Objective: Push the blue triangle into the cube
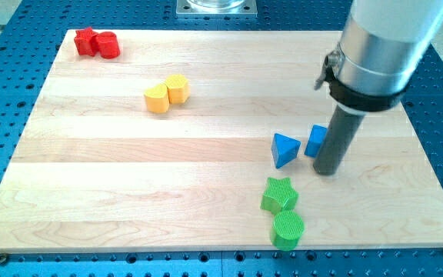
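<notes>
The blue triangle (284, 148) lies on the wooden board (129, 177) right of centre. The blue cube (316, 141) sits just to its right, a small gap between them, partly hidden behind my rod. My tip (327, 171) rests on the board just to the right of the triangle and below the cube, close to or touching the cube's right side.
A green star (280, 194) and a green cylinder (288, 230) sit below the triangle. Two yellow blocks (166, 94) touch each other at the upper middle-left. A red star (87, 41) and a red cylinder (108, 45) sit at the top left corner.
</notes>
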`<state>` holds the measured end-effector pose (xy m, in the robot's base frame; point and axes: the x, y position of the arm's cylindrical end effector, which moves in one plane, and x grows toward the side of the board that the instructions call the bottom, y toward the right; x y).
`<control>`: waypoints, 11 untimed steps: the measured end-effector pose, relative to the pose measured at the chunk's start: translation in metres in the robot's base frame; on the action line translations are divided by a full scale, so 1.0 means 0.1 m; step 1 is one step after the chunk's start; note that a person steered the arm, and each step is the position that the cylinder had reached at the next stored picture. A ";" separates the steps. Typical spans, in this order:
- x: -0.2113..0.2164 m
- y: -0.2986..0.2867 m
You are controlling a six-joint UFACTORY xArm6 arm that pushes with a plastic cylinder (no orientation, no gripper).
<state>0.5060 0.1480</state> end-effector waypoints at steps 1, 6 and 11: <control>-0.54 -0.06; 0.08 -0.28; 0.13 -0.12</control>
